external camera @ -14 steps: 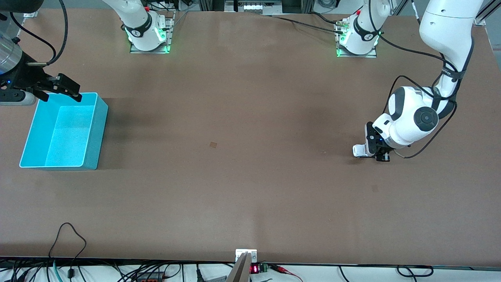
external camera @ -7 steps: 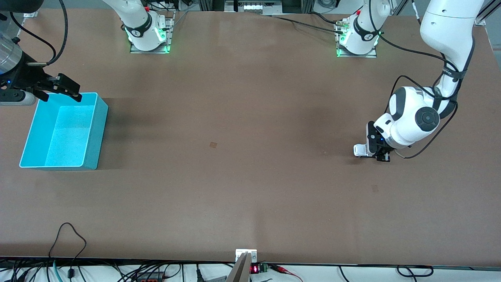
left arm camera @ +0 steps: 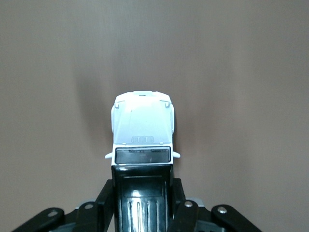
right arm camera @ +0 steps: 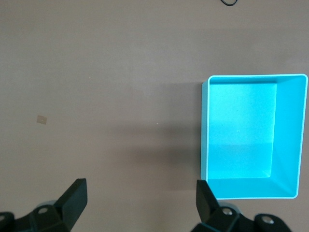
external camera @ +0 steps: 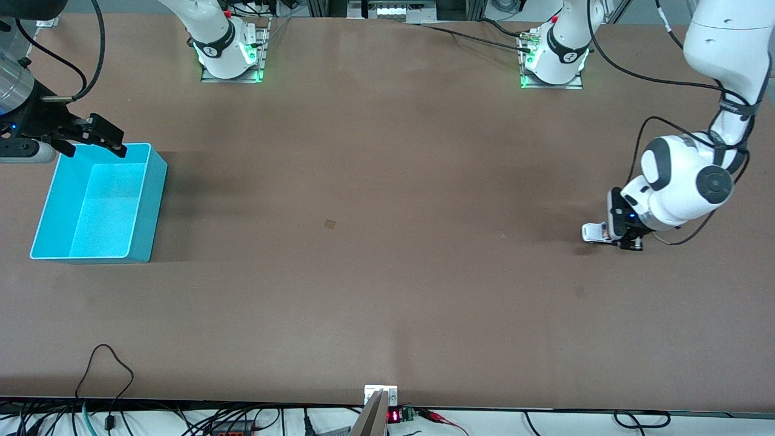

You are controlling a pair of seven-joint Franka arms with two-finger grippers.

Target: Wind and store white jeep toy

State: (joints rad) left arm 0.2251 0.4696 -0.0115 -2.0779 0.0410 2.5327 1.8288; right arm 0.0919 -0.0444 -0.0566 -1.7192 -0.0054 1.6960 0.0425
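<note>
Left gripper [external camera: 617, 241] shifted toward its table end, jaws clamping white jeep toy [left arm camera: 142, 128], right gripper [external camera: 97, 142] wide

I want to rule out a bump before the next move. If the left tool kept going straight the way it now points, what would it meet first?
Probably just the bare table. The left tool is shut on the white jeep toy, and the left wrist view shows only tabletop ahead of the toy's hood.

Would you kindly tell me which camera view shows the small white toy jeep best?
The left wrist view: the small white toy jeep fills the centre, bonnet and windscreen clear, its black rear gripped in the left pincer. The front view shows only a tiny white shape low at that pincer. The right wrist view misses it.
</note>
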